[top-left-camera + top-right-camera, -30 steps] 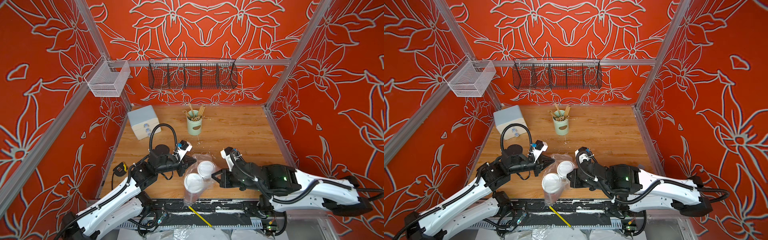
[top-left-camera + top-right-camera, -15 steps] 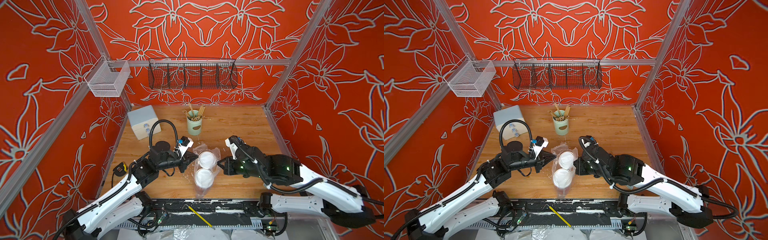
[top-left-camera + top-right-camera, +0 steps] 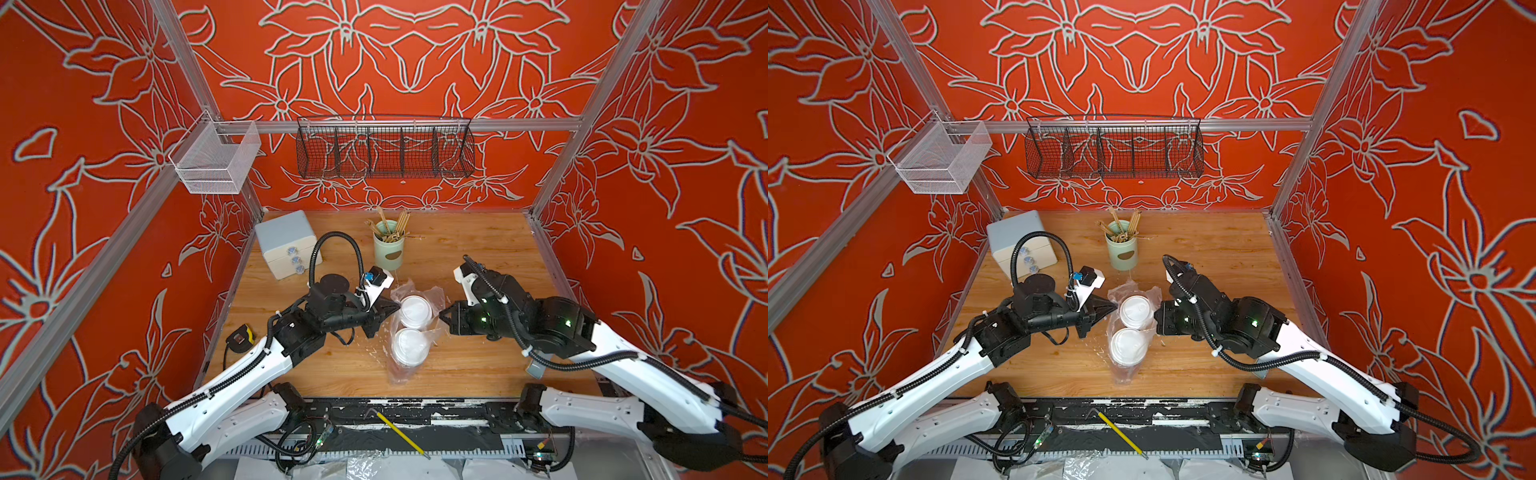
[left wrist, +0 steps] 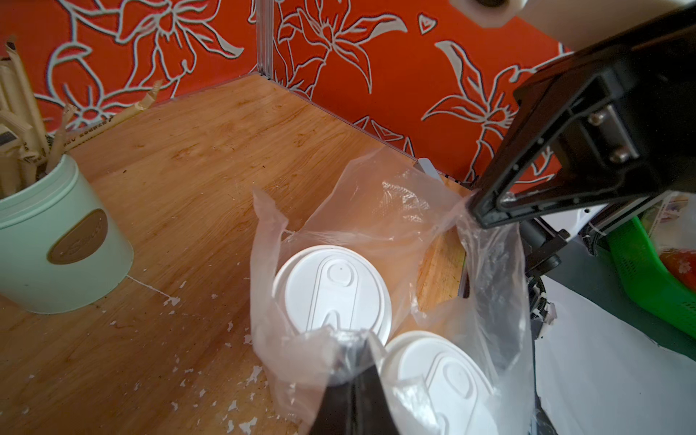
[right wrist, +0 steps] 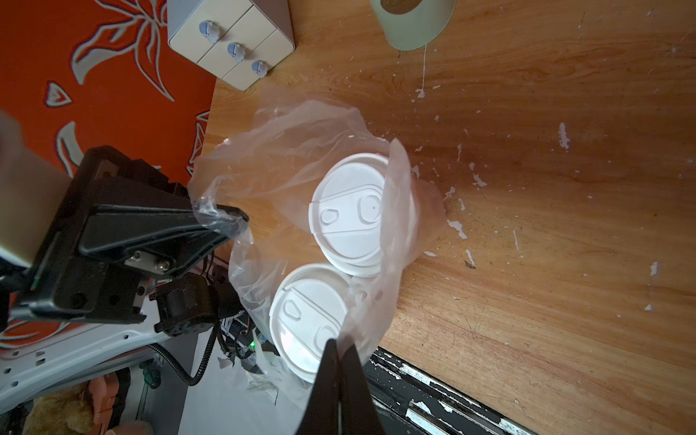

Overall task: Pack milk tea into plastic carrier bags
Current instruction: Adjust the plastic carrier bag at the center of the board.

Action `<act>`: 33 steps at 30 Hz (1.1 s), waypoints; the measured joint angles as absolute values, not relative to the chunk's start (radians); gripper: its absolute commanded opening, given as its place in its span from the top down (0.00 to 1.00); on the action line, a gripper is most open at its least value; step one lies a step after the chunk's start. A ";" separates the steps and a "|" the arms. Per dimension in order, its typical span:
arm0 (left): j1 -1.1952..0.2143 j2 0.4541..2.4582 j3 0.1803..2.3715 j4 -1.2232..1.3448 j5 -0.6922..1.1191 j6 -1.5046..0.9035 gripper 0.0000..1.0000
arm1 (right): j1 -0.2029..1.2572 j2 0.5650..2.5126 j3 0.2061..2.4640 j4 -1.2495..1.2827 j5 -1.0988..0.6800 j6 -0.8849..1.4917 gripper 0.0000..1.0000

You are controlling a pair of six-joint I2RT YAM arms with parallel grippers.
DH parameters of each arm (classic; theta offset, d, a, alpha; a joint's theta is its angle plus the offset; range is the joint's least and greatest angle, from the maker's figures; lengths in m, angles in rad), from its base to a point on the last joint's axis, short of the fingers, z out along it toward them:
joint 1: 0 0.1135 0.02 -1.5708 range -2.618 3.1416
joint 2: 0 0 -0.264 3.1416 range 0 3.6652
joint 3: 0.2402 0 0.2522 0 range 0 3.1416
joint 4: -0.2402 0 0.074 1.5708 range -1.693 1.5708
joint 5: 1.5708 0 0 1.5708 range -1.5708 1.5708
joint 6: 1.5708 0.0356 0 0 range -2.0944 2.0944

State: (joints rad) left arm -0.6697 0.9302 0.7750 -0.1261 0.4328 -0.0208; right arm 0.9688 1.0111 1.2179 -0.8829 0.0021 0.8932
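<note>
I have the left gripper (image 3: 394,308) and right gripper (image 3: 441,315) each clamped shut on opposite rim edges of the plastic bag (image 3: 398,372), holding its mouth spread around both milk tea cups (image 3: 414,311) inside, near the middle of the table (image 3: 478,365), though I can't tell whether it is lifted or resting.

Red floral walls (image 3: 415,62) enclose a wooden table (image 3: 478,257) below a black wire basket (image 3: 384,151).

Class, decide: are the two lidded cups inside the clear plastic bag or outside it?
Inside. The bag rises around both cups, its rim pinched on opposite sides by the left pincer and right pincer.
</note>
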 measured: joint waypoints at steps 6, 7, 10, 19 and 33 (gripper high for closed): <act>-0.670 0.969 0.791 -0.120 0.422 -0.015 1.00 | 0.940 1.026 1.218 -0.882 -0.010 0.877 1.00; -0.670 0.986 0.797 -0.118 0.422 -0.014 1.00 | 0.937 1.034 1.218 -0.881 -0.013 0.875 1.00; -0.670 1.042 0.810 -0.115 0.425 -0.014 1.00 | 0.931 1.060 1.218 -0.877 -0.020 0.869 1.00; -0.670 1.080 0.812 -0.119 0.421 -0.002 1.00 | 0.915 1.078 1.214 -0.869 -0.028 0.867 1.00; -0.670 1.083 0.828 -0.141 0.399 0.001 1.00 | 0.907 1.087 1.213 -0.871 -0.036 0.841 0.87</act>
